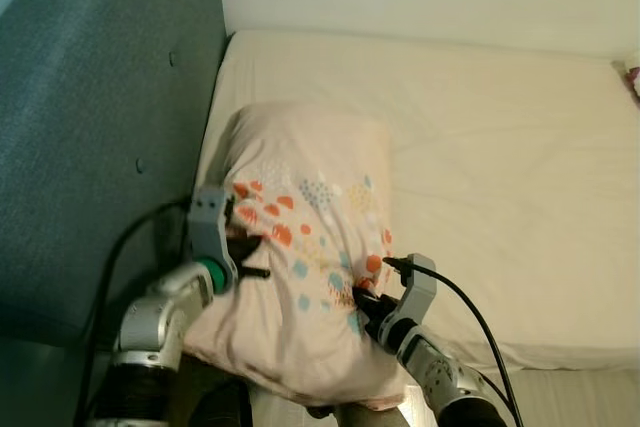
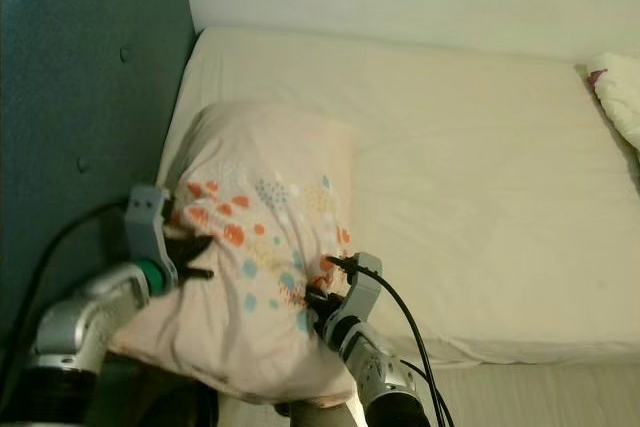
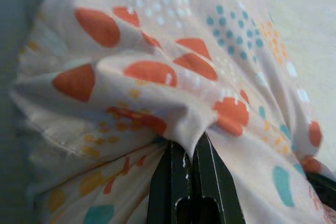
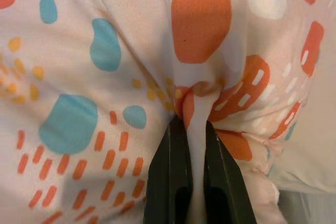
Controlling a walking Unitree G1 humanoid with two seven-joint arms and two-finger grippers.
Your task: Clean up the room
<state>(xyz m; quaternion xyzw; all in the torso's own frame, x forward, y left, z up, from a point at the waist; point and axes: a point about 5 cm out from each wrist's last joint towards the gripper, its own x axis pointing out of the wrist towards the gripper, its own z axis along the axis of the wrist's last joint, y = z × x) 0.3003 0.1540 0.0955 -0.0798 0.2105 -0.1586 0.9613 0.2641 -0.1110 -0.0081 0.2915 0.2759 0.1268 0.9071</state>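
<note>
- The right gripper is nearest, at the near right edge of the pillow; in its wrist view the two black fingers are closed tight on a pinched fold of the patterned cover, a ridge of cloth squeezed between them.
- The left gripper bites the pillow's left side the same way, its fingers pressed together on a gathered tuck of fabric (orange blotches bunch up just above the tips).
- Held by two opposite edges, the pillow looks carried rather than dragged: its near end droops off the bed's corner towards the robot, its far end lies on the mattress.
- My reading is that it is being set at the head of the bed, beside the blue padded headboard.
- A black cable loops off the right wrist, clear of the cloth.
- Farther off, the cream sheet lies bare; a white bundle sits at the far right edge, well apart.
</note>
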